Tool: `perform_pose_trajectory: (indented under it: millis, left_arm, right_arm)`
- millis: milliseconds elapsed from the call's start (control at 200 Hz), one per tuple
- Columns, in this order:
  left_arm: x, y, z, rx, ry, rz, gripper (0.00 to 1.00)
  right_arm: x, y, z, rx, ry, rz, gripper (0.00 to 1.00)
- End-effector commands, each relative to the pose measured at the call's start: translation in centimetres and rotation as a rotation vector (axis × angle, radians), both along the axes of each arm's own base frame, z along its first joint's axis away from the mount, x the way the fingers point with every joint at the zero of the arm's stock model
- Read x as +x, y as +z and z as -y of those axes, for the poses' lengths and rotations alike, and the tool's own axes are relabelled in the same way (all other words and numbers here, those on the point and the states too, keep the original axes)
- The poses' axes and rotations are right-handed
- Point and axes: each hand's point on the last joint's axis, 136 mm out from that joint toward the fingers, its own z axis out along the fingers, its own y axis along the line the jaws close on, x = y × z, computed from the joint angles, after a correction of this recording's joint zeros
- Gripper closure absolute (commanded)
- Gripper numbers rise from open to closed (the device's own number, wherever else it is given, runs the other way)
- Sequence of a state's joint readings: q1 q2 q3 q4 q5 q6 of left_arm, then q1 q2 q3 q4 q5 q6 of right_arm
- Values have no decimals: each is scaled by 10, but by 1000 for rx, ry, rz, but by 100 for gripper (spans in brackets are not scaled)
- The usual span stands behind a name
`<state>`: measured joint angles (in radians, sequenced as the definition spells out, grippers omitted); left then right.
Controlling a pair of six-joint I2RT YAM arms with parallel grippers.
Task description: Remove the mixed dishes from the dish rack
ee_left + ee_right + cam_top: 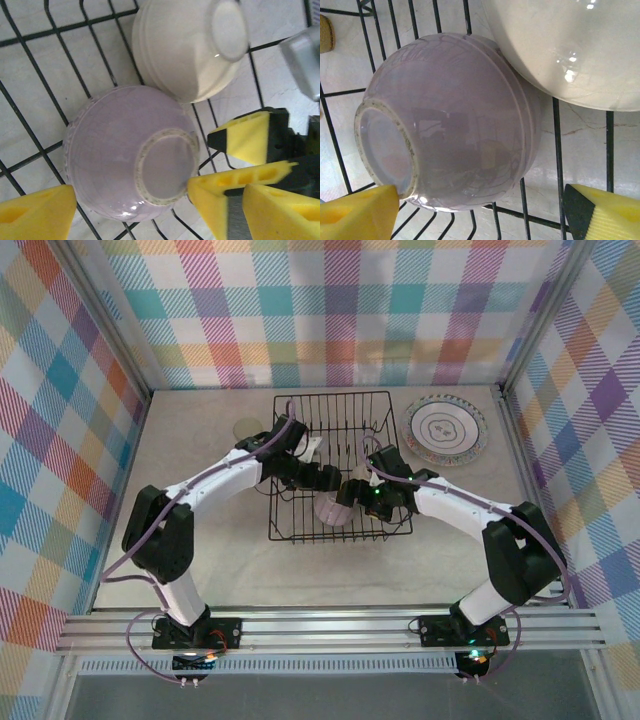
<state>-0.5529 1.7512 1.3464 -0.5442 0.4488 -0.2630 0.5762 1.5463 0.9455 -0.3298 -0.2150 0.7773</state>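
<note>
The black wire dish rack [380,405] stands mid-table, and both arms reach down into it. A lilac bowl [110,150] lies bottom-up on the wires [30,135], touching a cream bowl [185,45] that is also upturned. My left gripper [160,195] is open and straddles the lilac bowl, one yellow finger [35,215] at its side. My right gripper [480,212] is open over the same lilac bowl [455,115]. Its left finger [360,212] is at the foot ring and its right finger [605,212] stands clear past the rim. The cream bowl [570,50] sits behind.
A ringed plate [445,428] lies face-up on the table right of the rack. A small round pale dish [245,426] sits left of the rack. The right gripper's yellow fingers [250,135] crowd close beside my left one. Checked walls enclose three sides.
</note>
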Motion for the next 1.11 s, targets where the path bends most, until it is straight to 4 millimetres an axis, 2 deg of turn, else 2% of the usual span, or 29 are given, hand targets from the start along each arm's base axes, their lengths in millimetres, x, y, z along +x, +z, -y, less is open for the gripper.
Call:
perform_pose_trajectory:
  millis: [0, 270, 630, 860, 1100]
  left_arm:
    - [2, 1, -1, -10, -19, -27, 15]
    - [10, -11, -6, -26, 7, -67, 17]
    - [12, -15, -3, -59, 17, -86, 18]
    - [19, -18, -11, -49, 46, -71, 12]
    - [20, -30, -14, -40, 62, -95, 2]
  right_arm:
    - [4, -9, 3, 5, -63, -22, 15]
    - [4, -20, 9, 19, -126, -45, 20]
    - [-5, -37, 18, 39, -174, -61, 34]
    - [-9, -44, 25, 47, -192, -64, 42]
    - [-10, -50, 27, 70, -197, -65, 49]
